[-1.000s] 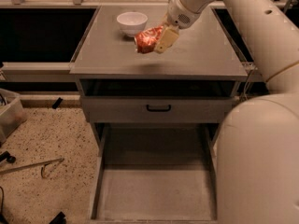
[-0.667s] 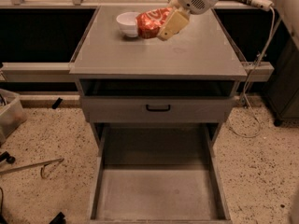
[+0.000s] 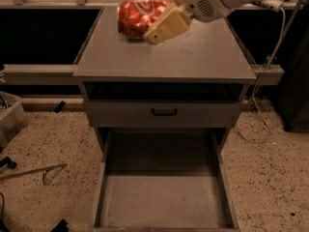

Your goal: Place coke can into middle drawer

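Observation:
The coke can (image 3: 137, 16), red, dented, with white script, is held in the air above the back left of the cabinet top (image 3: 193, 57). My gripper (image 3: 147, 27) comes in from the upper right and is shut on the can; one cream finger (image 3: 168, 24) lies across its right side. The middle drawer (image 3: 164, 197), a wide grey tray with a bare floor, stands pulled out at the bottom of the cabinet, far below the can. The white bowl is hidden behind the can.
A grey drawer front with a small black handle (image 3: 163, 112) is shut above the open tray. A cable (image 3: 263, 105) hangs at the right of the cabinet. A plastic bin (image 3: 9, 120) and a metal tool (image 3: 31, 172) are on the speckled floor at left.
My gripper has lifted the can up off the cabinet top, so it looms larger and now covers the white bowl. The arm has swung out of the right foreground.

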